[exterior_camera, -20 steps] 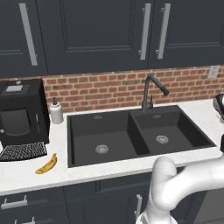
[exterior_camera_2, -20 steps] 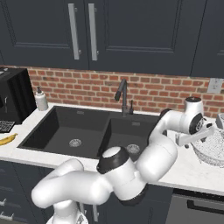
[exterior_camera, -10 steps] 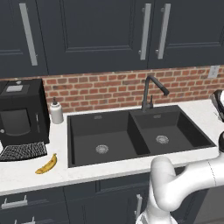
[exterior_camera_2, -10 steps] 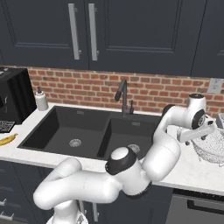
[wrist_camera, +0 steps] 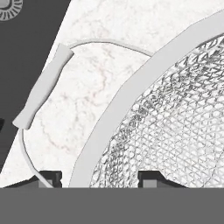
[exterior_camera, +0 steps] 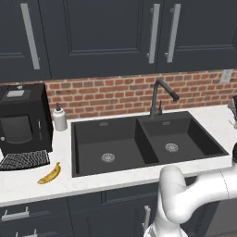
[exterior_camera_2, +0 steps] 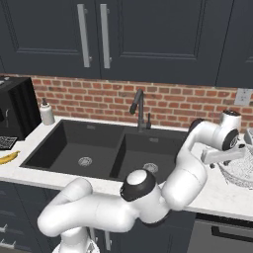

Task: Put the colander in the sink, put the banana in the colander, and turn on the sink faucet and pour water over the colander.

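- Colander [exterior_camera_2: 242, 170] sits on the marble counter [exterior_camera_2: 217, 195] right of the sink [exterior_camera_2: 99, 153], upright.
- Gripper [wrist_camera: 99, 180] is low over the colander's near-left rim [wrist_camera: 118, 109]; fingertips [wrist_camera: 151, 178] stand apart, one either side of the rim, not closed.
- Banana [exterior_camera: 50, 174] lies on the counter left of the sink, beside a flat mesh tray [exterior_camera: 24, 160].
- Sink faucet [exterior_camera: 161, 96] stands behind the basins.

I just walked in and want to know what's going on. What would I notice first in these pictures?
First, the big white robot arm reaching to the right, its pincer straddling the rim of a silvery mesh colander on the counter right of the sink. Next, the black double sink, bare inside, under dark cabinets and a brick wall. Then the small yellow banana on the counter to the sink's left.
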